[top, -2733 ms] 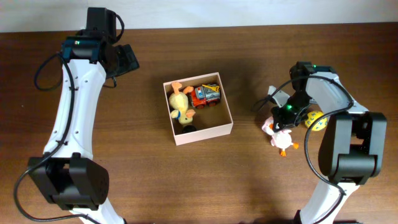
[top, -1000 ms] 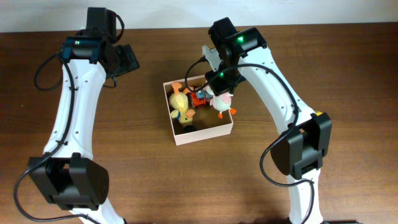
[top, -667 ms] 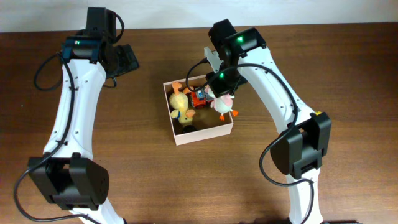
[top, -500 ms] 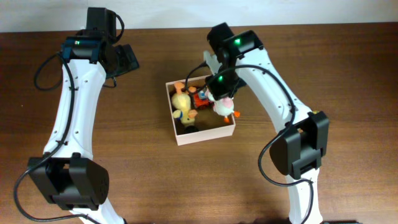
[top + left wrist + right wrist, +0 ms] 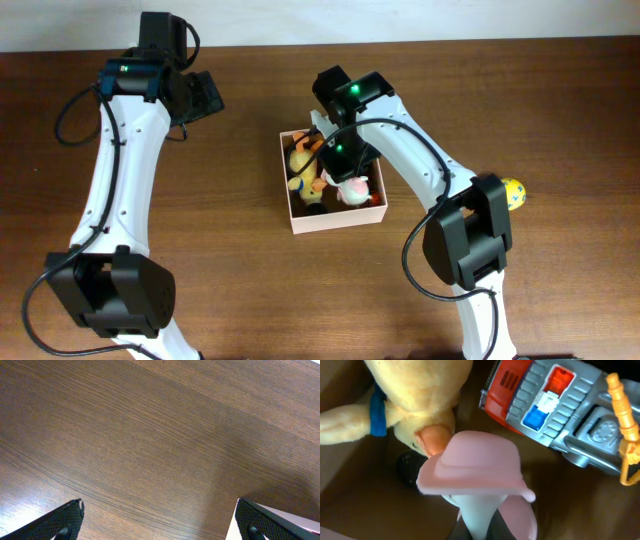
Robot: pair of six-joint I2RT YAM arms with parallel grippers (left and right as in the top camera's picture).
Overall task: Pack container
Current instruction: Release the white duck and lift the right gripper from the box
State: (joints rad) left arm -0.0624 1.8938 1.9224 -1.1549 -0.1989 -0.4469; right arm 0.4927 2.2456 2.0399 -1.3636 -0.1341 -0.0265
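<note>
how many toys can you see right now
4. Three sit within the container walls: a yellow plush duck, a fire truck and a pink-hatted toy. A yellow ball lies on the table at right. More may be hidden.

Cream-walled square container (image 5: 336, 219) mid-table, holding toys.

The box (image 5: 338, 221) sits on the desk (image 5: 250, 290). Inside, a yellow duck (image 5: 300, 165) lies at 10 o'clock, a pink-and-white toy (image 5: 352, 191) at 4 o'clock under the right jaws. A yellow ball (image 5: 512, 192) rests outside, toward 3 o'clock.
</note>
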